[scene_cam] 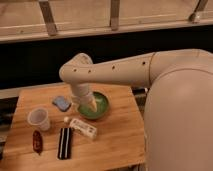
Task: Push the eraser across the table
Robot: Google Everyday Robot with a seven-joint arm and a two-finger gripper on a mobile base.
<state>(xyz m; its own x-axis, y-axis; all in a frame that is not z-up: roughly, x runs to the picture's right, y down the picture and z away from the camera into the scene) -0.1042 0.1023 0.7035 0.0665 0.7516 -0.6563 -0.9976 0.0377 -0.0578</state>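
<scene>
Approach was the step in hand: the gripper (91, 103) hung over the green bowl (103, 112) (open or closed, I couldn't tell), apart from the eraser (64, 143) at near left. The next move called for lowering beside it, then pushing across the table (120, 146).

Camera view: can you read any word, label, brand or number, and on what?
No text is readable.
White bottle: any print on its side is too blurred to read.
Dark red packet: nothing legible.
Eraser: pale stripes only, no letters.
Gripper, hanging over the green bowl: no marking visible.
</scene>
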